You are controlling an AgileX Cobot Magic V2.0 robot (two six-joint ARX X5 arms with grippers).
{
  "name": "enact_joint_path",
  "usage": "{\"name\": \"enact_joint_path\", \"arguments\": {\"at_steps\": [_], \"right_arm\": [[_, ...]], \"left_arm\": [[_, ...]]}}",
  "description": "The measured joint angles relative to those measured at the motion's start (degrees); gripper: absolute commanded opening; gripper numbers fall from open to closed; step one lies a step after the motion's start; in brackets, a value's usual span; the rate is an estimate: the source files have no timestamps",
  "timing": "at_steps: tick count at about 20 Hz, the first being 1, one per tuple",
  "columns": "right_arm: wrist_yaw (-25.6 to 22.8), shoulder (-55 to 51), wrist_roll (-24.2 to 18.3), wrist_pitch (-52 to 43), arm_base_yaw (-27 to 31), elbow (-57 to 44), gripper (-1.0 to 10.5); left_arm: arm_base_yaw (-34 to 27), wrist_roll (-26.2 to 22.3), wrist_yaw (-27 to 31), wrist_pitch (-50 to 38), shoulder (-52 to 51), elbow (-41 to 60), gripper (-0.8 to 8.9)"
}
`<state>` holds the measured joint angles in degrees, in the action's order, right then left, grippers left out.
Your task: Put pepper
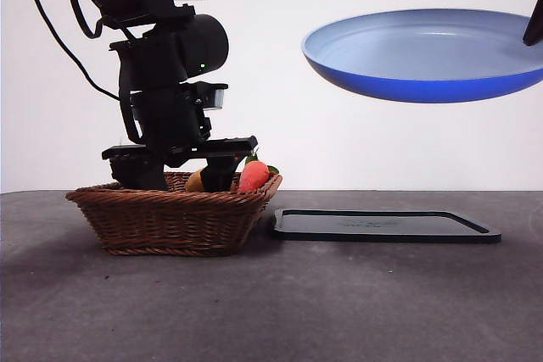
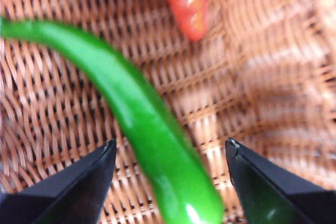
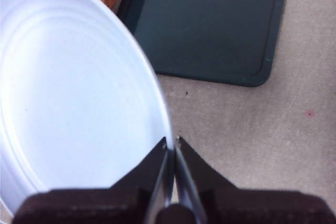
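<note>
The left pincer (image 2: 170, 174) is down inside the basket (image 1: 170, 214), its 2 jaws spread wide on either side of the pepper (image 2: 142, 114) and touching nothing. The pepper lies on the woven basket floor, running between the jaws and curving away past them. Near it in the basket lies an orange-red vegetable (image 2: 186, 1); from the front this vegetable (image 1: 253, 175) leans at the basket's rim, with a yellow-orange fruit (image 1: 196, 181) beside it, and the pepper itself is hidden behind the wall and the arm. The basket sits on the dark table (image 1: 271, 294), and just beside it lies a flat black tray (image 1: 382, 225).

The right pincer (image 3: 171, 148) is clenched on the rim of a blue plate (image 1: 424, 52), holding it in the air above the tray, slightly tilted.

The left arm comes down steeply from above into the basket; the right arm shows in front only as a black tip at the plate's edge.
</note>
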<state>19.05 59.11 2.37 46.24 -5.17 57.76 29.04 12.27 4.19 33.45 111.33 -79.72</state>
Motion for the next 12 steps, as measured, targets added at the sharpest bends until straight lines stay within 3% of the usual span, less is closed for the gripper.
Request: {"name": "enact_joint_path", "arguments": {"at_steps": [8,12], "right_arm": [[0.0,0.0,0.0,0.0,0.0,0.0,0.1],[0.0,0.0,0.0,-0.1,0.0,0.0,0.1]], "left_arm": [[0.3,0.5,1.4,-0.1,0.0,0.0,1.47],[0.3,1.4,1.4,0.0,0.0,0.0,1.22]]}}
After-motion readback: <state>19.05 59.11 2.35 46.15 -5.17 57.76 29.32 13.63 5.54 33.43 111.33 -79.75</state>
